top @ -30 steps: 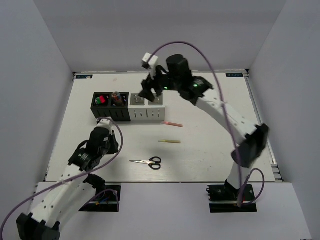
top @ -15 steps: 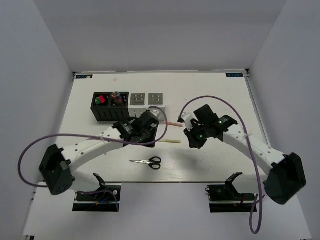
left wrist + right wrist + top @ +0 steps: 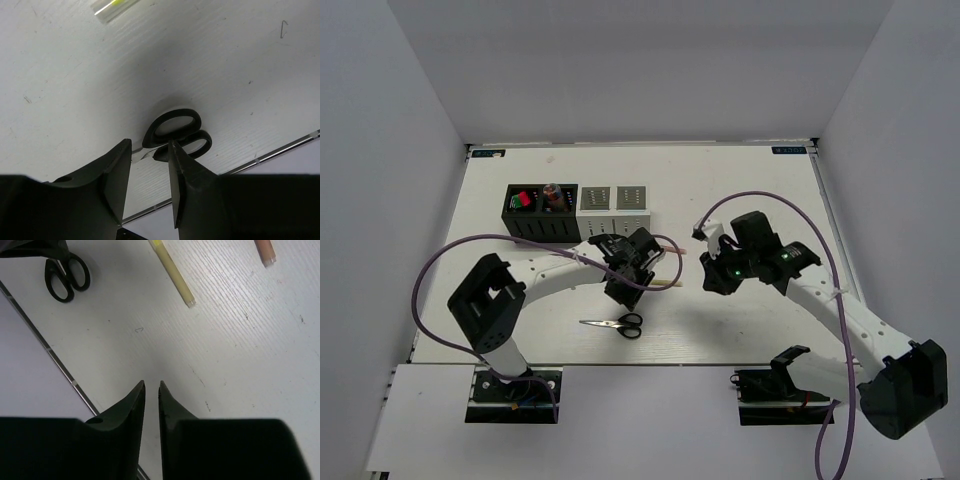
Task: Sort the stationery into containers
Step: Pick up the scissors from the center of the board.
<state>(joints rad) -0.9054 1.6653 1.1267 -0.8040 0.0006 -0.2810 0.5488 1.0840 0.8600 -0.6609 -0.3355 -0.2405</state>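
Left arm stretched low across the desk (image 3: 750,200), elbow out by the near left edge, forearm running right, wrist bent down. The left claw (image 3: 620,292) hangs just above the scissors (image 3: 617,324). From the left wrist its two fingers (image 3: 117,175) stand apart with nothing between them, and the black scissor handles (image 3: 175,131) lie flat on the desk right past the tips.

Right arm folded in from the near right corner, forearm angled up and left, wrist tipped down. The right claw (image 3: 712,283) is over bare desk, to the right of the pencil (image 3: 668,284). Its fingers (image 3: 131,430) are all but together – only a thin sliver of desk shows between them – and they hold nothing.

The yellow pencil (image 3: 172,272) lies loose between the two claws, the pink pen (image 3: 670,248) beyond it, near the row of holders (image 3: 575,212). The two black holders on the left have things in them – red and green show in the leftmost
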